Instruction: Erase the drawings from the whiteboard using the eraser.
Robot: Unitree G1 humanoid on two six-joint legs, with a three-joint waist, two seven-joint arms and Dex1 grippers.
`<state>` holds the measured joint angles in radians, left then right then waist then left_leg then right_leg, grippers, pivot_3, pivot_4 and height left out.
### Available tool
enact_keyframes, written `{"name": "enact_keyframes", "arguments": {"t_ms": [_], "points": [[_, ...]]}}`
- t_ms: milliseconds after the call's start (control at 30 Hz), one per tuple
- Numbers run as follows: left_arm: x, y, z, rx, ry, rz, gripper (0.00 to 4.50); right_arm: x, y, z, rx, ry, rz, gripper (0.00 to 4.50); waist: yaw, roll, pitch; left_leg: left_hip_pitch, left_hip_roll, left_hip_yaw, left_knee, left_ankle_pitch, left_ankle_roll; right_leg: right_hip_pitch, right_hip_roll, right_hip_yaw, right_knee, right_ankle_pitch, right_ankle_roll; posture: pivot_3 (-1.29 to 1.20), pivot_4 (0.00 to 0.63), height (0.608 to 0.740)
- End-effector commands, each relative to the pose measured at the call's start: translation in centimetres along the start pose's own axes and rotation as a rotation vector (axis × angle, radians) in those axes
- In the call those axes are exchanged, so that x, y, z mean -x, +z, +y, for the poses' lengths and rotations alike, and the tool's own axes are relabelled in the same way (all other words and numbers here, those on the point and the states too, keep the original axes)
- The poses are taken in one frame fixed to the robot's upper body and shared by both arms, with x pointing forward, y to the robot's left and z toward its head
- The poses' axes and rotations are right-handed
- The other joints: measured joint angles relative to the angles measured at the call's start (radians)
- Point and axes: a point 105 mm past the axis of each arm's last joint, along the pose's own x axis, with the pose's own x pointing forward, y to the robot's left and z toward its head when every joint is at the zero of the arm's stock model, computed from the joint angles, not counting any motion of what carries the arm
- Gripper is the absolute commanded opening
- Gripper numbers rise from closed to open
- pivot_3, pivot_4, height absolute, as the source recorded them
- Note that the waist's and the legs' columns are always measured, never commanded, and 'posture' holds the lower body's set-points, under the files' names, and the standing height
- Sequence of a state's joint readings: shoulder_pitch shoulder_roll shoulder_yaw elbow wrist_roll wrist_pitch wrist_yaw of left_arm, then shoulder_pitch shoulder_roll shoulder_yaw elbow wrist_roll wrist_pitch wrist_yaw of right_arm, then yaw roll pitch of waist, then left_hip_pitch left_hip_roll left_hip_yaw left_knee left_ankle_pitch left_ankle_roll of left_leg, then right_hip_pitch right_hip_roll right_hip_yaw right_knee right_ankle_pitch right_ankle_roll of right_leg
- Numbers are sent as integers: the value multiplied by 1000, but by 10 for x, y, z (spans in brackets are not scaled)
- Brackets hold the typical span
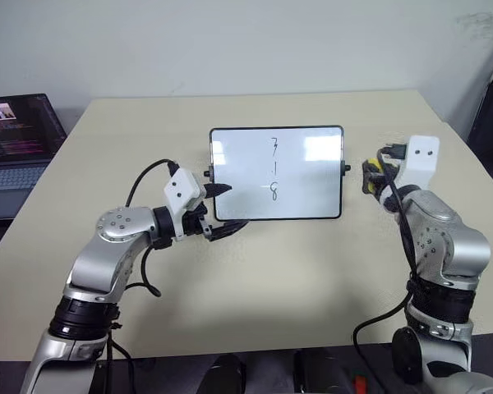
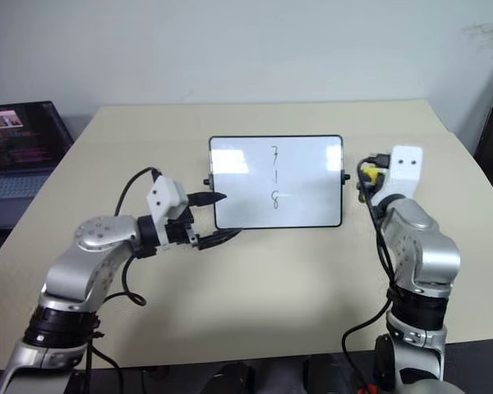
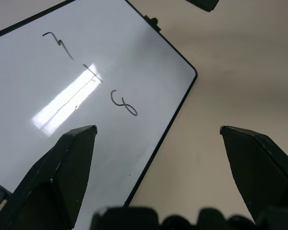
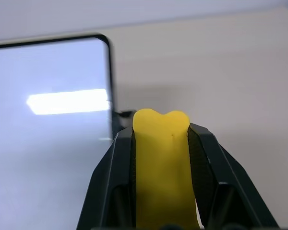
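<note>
Two arms reach over the table (image 1: pixel 312 271) in the head views. The whiteboard (image 1: pixel 312 185) stands at the middle, its drawings (image 1: pixel 274 170) in a column. The left gripper (image 1: pixel 222 209) sits at the board's left edge, jaws apart, one finger over the frame, the other by the lower left corner. The right gripper (image 1: pixel 376 174) is lifted just right of the board. A laptop (image 1: pixel 16 148) stands at far left.

Left wrist view: the fingers (image 3: pixel 62 177) stand wide apart, the board's corner and its drawings (image 3: pixel 91 74) beyond them.

Right wrist view: the jaws are clamped on the eraser (image 4: pixel 162 167), squeezed between both fingers, its yellow tip poking past them. The board (image 4: pixel 48 143) stands just beside.
</note>
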<state>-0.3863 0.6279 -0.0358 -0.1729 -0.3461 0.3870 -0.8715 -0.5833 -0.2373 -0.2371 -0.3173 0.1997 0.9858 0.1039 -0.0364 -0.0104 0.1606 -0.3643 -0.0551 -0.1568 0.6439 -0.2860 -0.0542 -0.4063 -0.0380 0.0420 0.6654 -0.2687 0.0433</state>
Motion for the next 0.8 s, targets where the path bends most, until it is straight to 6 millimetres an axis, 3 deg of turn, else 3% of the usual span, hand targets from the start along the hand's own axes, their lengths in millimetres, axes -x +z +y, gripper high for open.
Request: {"name": "enact_keyframes", "arguments": {"t_ms": [33, 533, 800], "points": [[-1, 3, 6, -26, 96, -6, 4500, -5, 27, 17, 72, 78, -120, 1144, -1, 0, 0, 0, 0, 0, 0, 0, 0, 0, 0, 0, 0, 0, 0, 0, 150, 740], [-4, -22, 19, 35, 375, 30, 4500, -40, 57, 88, 296, 345, -334, 1144, -2, 0, 0, 0, 0, 0, 0, 1, -2, -1, 0, 0, 0, 0, 0, 0, 150, 740], [-12, -26, 12, 27, 380, 26, 4500, -58, 66, 99, 340, 382, -381, 1144, 0, 0, 0, 0, 0, 0, 0, 2, -4, -1, -1, 0, 0, 0, 0, 0, 150, 740]]}}
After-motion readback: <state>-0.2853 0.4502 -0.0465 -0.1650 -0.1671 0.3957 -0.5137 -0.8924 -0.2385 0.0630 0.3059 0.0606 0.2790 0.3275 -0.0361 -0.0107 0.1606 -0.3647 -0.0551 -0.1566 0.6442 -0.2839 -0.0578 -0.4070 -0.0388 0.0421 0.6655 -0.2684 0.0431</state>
